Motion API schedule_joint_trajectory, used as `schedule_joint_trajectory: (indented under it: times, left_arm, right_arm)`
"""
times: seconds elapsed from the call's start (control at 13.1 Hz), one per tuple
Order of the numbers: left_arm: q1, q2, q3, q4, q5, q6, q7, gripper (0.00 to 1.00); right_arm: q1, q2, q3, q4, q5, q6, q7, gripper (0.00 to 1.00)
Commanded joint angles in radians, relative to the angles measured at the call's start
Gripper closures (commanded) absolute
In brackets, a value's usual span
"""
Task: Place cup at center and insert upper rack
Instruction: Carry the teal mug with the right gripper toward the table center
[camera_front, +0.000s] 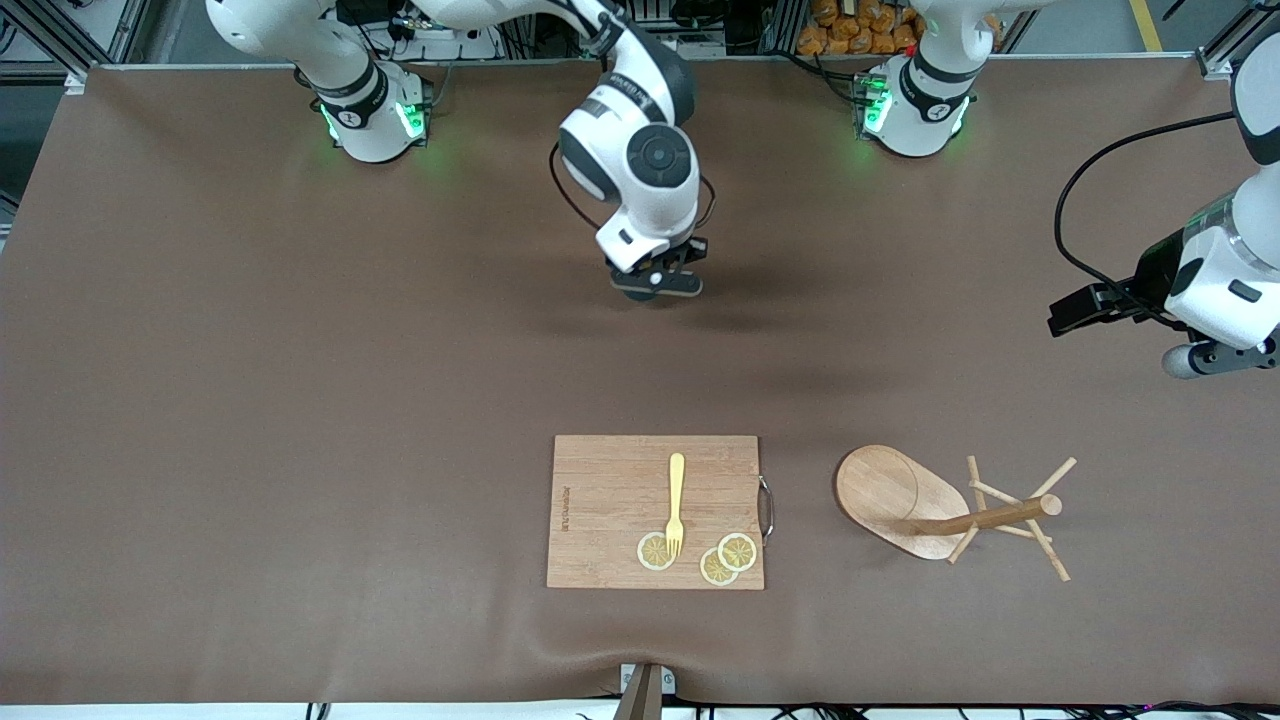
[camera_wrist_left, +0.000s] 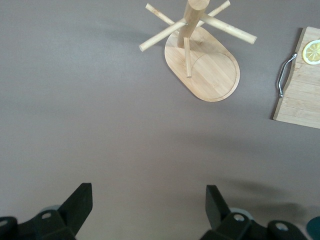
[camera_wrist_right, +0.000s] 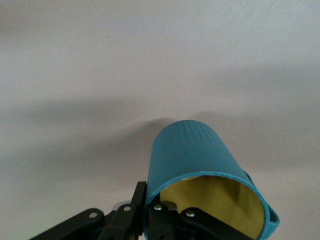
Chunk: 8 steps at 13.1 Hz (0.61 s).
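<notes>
My right gripper (camera_front: 657, 285) is over the middle of the table. In the right wrist view it (camera_wrist_right: 151, 200) is shut on the rim wall of the teal cup (camera_wrist_right: 192, 150), one finger inside the tan-yellow interior and one outside. The cup is tilted close above the brown mat; in the front view the hand hides most of it. The wooden mug tree (camera_front: 945, 508) stands upright toward the left arm's end, nearer the front camera, and shows in the left wrist view (camera_wrist_left: 210, 65). My left gripper (camera_front: 1225, 358) hangs open and empty (camera_wrist_left: 147, 192), apart from the mug tree.
A rectangular wooden cutting board (camera_front: 610, 490) with a metal handle lies nearer the front camera than the right gripper. A yellow fork (camera_front: 676, 500) and lemon slices (camera_front: 728, 558) lie on it. Its edge shows in the left wrist view (camera_wrist_left: 300, 95).
</notes>
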Motion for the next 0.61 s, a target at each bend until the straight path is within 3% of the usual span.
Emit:
schedule_joint_trajectory:
  times: [0.0, 0.53]
  left_arm:
    - [0.006, -0.006, -0.006, -0.001, 0.033, 0.006, 0.019, 0.0]
    - [0.007, -0.009, -0.006, 0.003, 0.035, 0.008, 0.041, 0.0]
  right_arm:
    - [0.053, 0.045, -0.01, 0.055, 0.091, 0.009, 0.024, 1.0]
    - [0.121, 0.113, -0.009, 0.066, 0.065, 0.04, 0.08, 1.0]
